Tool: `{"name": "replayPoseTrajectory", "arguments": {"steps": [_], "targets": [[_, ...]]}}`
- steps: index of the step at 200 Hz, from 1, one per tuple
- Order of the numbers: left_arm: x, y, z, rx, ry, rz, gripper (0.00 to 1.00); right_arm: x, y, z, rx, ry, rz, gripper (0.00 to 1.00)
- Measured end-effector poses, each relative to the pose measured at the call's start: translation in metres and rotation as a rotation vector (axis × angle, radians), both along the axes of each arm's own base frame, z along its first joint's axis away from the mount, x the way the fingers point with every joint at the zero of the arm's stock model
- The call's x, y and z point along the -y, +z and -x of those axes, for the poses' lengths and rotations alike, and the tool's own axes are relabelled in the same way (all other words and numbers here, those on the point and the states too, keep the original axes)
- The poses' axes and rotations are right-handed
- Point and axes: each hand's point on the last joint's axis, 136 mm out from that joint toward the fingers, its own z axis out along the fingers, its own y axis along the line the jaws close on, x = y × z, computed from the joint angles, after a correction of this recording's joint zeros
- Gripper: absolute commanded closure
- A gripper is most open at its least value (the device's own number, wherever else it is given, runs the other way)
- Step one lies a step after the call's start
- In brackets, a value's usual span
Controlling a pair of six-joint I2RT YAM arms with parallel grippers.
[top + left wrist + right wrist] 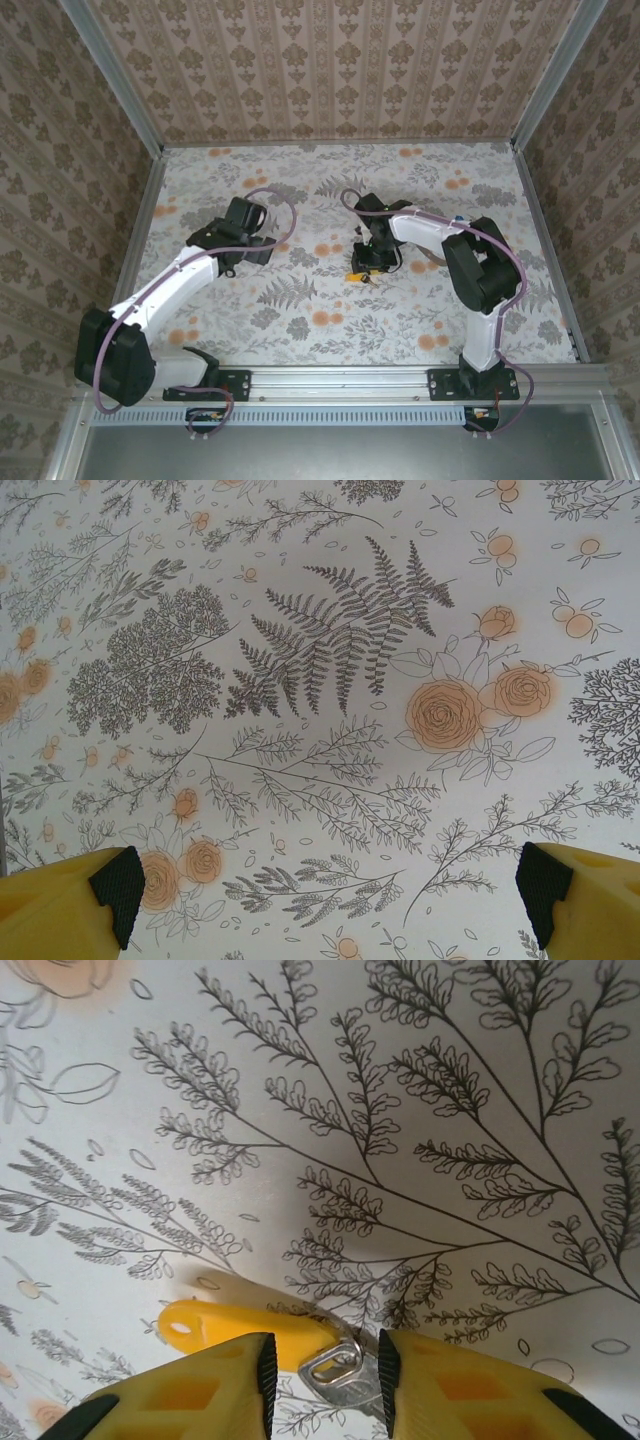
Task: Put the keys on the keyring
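A keyring with a long yellow plastic tag [225, 1325] and a slotted silver key lies between the fingers of my right gripper [325, 1360]. The black pads stand a little apart, with a narrow gap on each side of the metal. A thin grey wire arc [352, 1336] curves over the metal part; I cannot tell whether it belongs to the keyring. From above, the yellow keyring tag shows just below the right gripper [368, 262]. My left gripper [330, 880] hangs wide open over bare cloth, nothing between its yellow fingers [60, 905].
A floral-printed cloth [300, 320] covers the table. Patterned walls with metal rails [150, 210] close in the left, right and back sides. The left gripper [252, 250] sits left of centre, a good distance from the right one.
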Motion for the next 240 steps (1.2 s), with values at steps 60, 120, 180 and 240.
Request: {"name": "replayPoseTrajectory", "arguments": {"steps": [60, 120, 180, 240], "targets": [[0.004, -0.002, 0.001, -0.010, -0.015, 0.013, 0.00, -0.003, -0.003, 0.000, -0.002, 0.003, -0.005, 0.78], [0.009, -0.003, 0.003, -0.021, -0.032, 0.024, 0.00, -0.010, -0.001, 0.004, -0.011, 0.014, -0.031, 0.90], [0.011, -0.004, 0.004, -0.022, -0.045, 0.019, 0.00, -0.034, 0.000, 0.020, -0.032, 0.022, -0.094, 0.97], [0.018, -0.006, 0.006, -0.040, -0.086, 0.040, 0.00, -0.094, 0.006, 0.060, -0.052, 0.061, -0.144, 0.92]]}}
